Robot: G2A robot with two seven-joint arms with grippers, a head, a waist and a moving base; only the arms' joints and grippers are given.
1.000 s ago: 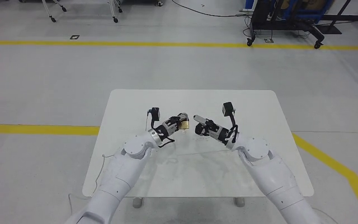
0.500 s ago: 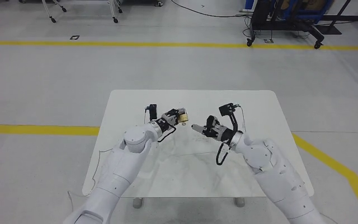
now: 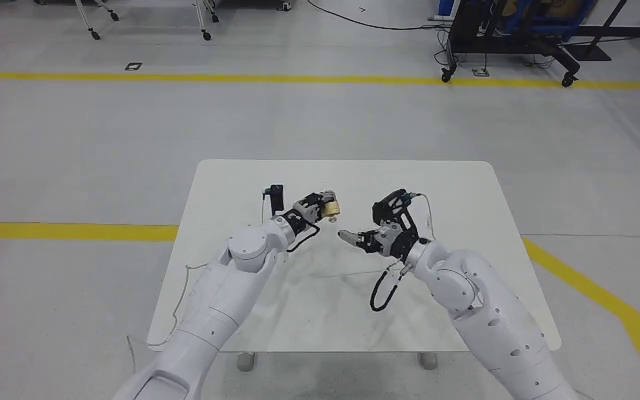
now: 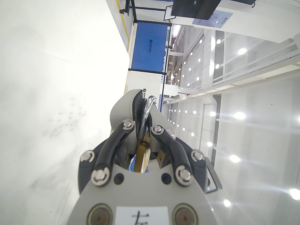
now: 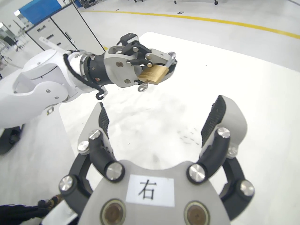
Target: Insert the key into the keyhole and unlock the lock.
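The right pincer [image 5: 161, 115] is open and empty, jaws wide. It points toward the lock [image 5: 153, 74] but is clear of it. A second ago it sat just beside the lock's end; since then it has stayed about where it was and rolled its wrist over.

The key [image 5: 143, 87] is left behind. Its silver head sticks out of the brass body's lower end, so it looks seated in the keyhole.

The left pincer [image 5: 170, 63] is closed on the lock. It pinches it at the shackle [image 4: 150, 105] end and holds it in the air above the table [image 5: 234, 76], slightly farther out than before.

As I judge it, insertion is done and the turn is not. Whether the shackle has sprung cannot be told: it lies hidden between the left fingers.

The wrist roll looks like a reset for a fresh grip at a better angle. The right pincer would need to come in, close on the small key head and twist while the left holds firm. The key hangs loose and pointing down, so a knock on the way in could tip it out.
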